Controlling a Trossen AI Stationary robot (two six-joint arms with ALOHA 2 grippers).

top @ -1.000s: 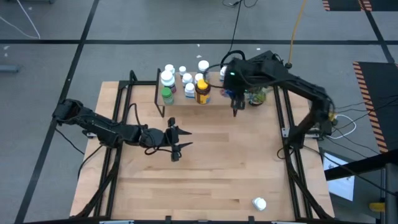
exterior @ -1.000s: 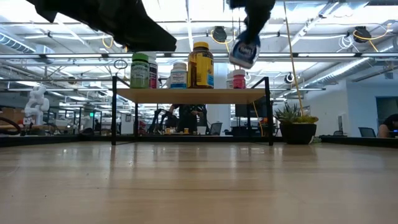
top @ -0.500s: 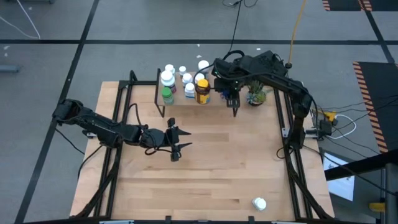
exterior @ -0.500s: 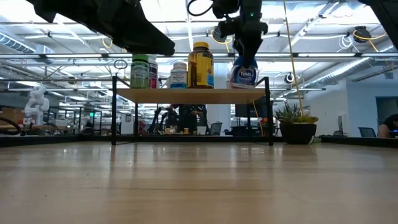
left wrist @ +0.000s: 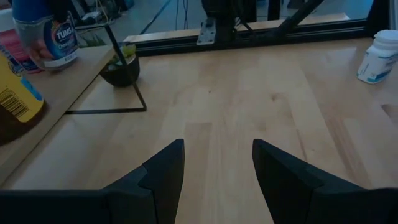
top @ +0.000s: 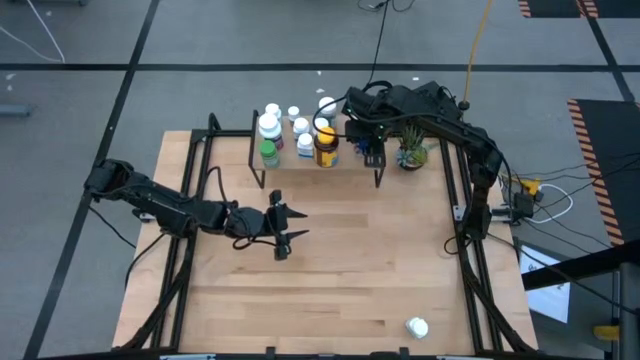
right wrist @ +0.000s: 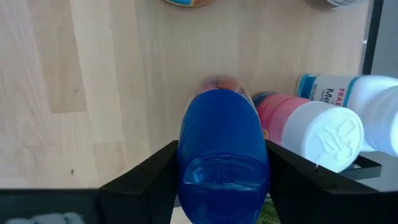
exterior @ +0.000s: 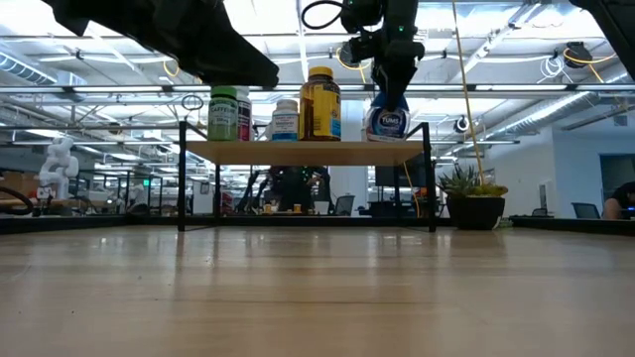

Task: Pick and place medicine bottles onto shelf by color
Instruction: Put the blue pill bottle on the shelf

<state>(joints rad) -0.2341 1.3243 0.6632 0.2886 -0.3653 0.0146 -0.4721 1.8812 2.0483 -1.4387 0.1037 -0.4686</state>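
Two arms in your frame. Right gripper (exterior: 389, 87) is over the shelf's (exterior: 303, 151) right end, its fingers (right wrist: 152, 180) flanking the blue cap of the Tums bottle (exterior: 386, 121). That bottle stands upright with its base on the shelf board. Jaws sit close on both sides of the cap, but you can't tell from these views whether they're clamped or just released.

Left gripper (top: 281, 232) hovers over the tabletop (top: 350, 270) near mid-left, well apart from the shelf, jaws parted with nothing between them; the left wrist view shows only bare wood between its fingers (left wrist: 163, 171).

On the shelf, from the low view: green bottle (exterior: 223, 113) at the left, a white bottle with blue label (exterior: 285, 120), then the tall amber bottle with yellow cap (exterior: 319, 103), then the Tums bottle. A pink-labelled white-capped bottle (right wrist: 305, 129) stands just beside the Tums one. More white bottles (top: 270, 122) cluster behind.

One white bottle (top: 417, 326) lies on the table near the front edge. Potted plant (top: 411, 152) sits just right of the shelf.
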